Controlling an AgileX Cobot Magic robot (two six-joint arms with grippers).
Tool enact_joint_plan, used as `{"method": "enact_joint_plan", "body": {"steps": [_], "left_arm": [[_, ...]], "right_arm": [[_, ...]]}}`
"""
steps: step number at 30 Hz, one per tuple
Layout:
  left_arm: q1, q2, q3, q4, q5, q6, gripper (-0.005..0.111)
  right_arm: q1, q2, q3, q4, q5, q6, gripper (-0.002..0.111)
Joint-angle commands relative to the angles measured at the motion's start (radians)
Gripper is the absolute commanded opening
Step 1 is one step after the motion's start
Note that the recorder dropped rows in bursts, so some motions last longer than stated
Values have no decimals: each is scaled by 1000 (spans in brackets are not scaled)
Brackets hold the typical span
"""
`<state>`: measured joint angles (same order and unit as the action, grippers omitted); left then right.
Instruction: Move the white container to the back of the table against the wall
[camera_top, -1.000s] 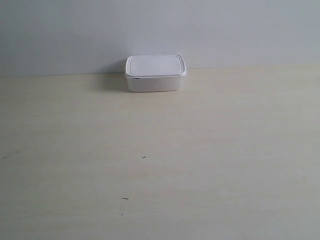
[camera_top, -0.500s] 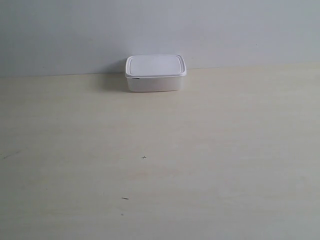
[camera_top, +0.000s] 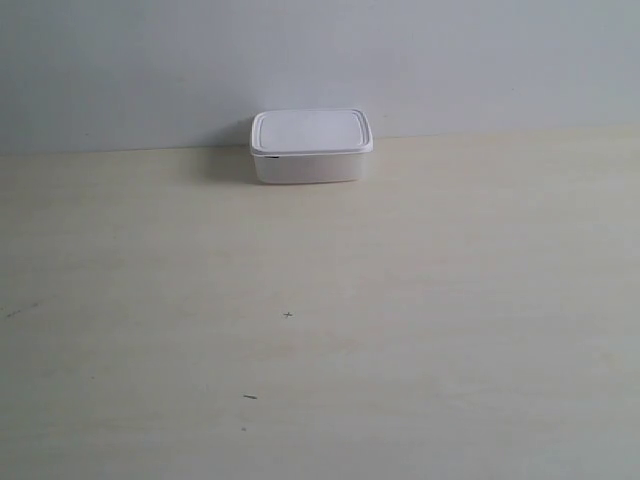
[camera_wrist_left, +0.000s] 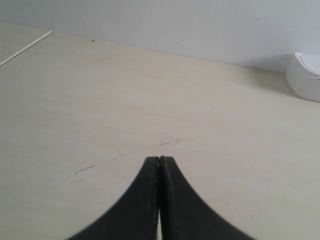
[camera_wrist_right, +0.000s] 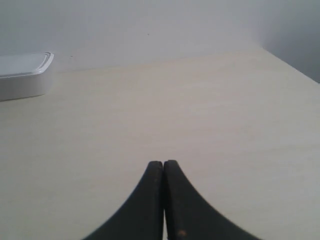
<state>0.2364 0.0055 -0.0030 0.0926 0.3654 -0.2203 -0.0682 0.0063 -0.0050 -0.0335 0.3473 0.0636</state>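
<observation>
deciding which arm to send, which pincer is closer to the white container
Neither clearly: left and right look about even. The left pincer is shut, well short of the white container, which lies ahead and aside. The right pincer, shut too, stands likewise.

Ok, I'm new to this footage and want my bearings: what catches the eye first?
The closed white container stands at the back of the table, close to the wall. The left gripper and the right gripper are both shut on nothing, well short of it.
</observation>
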Motion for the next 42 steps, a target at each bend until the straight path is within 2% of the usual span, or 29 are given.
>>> {"method": "enact_joint_plan", "body": {"steps": [1, 16, 21, 42], "left_arm": [[2, -6, 3, -14, -4, -2, 0], [2, -6, 3, -57, -2, -87, 0], [2, -6, 3, -57, -2, 10, 0], [2, -6, 3, -55, -2, 10, 0]], "right_arm": [[-7, -6, 5, 33, -6, -11, 0], [-7, -6, 5, 33, -4, -11, 0], [-7, -6, 5, 33, -4, -11, 0], [-7, -6, 5, 33, -4, -11, 0]]}}
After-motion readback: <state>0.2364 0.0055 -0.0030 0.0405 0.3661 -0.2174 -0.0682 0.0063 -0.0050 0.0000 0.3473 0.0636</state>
